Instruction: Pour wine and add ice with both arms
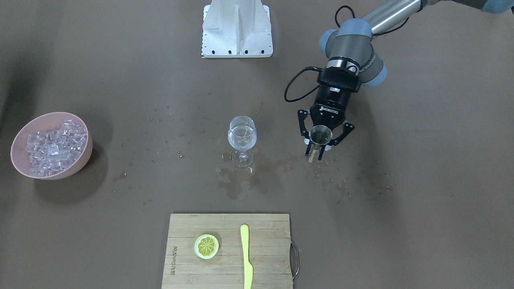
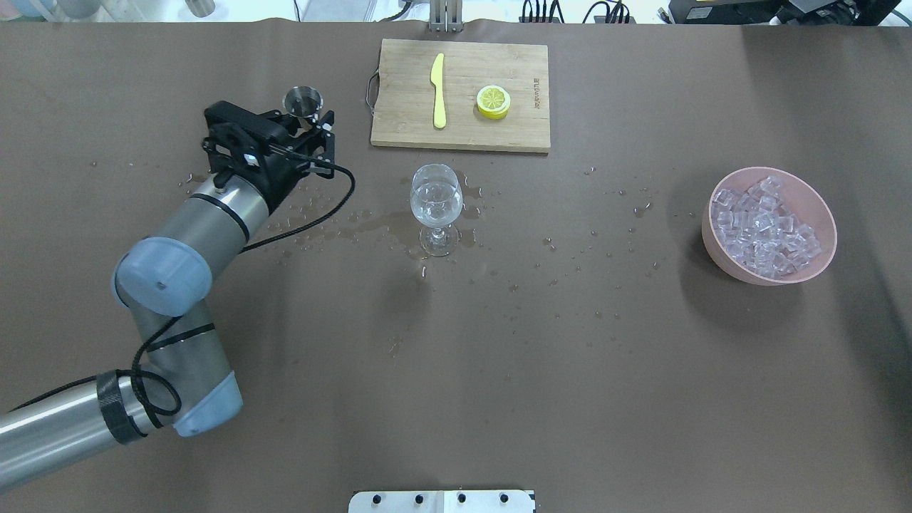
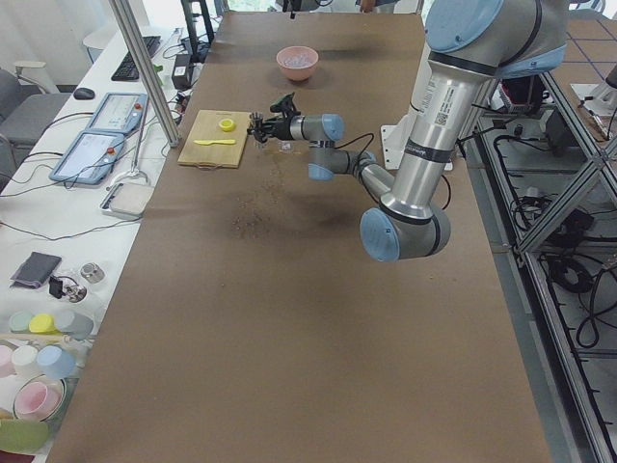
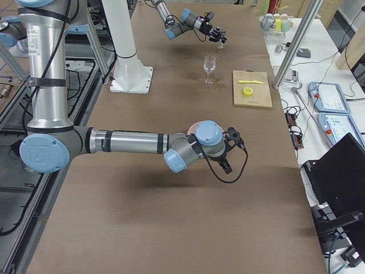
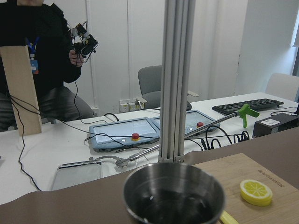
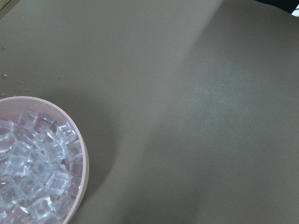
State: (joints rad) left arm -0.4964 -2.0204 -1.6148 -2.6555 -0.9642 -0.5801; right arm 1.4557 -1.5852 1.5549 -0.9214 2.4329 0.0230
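Overhead exterior: left arm [image 2: 214, 214] reaches forward over the surface [image 2: 570, 370]. The left jaws are closed on a small metal cup [image 2: 303, 101], gripped at its sides and held upright, mouth up. The cup sits to the robot's left of the wine glass [image 2: 436, 206], apart from it. Left wrist view: the cup's round rim fills the lower foreground. Its interior is dark and the contents cannot be told. The wine glass stands upright near the middle of the surface and holds clear liquid. Its foot is in a puddle [image 2: 370, 226], with droplets scattered around. Ice [image 2: 766, 228] is heaped in a pink bowl [image 2: 719, 258] at the robot's right end of the surface, well apart from the glass. Right arm [image 4: 131, 142] shows in the exterior right view, near and large, its wrist over the bowl. The right jaws are open. Right wrist view looks down on part of the bowl and ice at its lower left. A cutting board [image 2: 499, 135] lies beyond the glass. It carries a lemon slice [image 2: 493, 101] and a yellow knife [image 2: 438, 92], which lie apart from each other.
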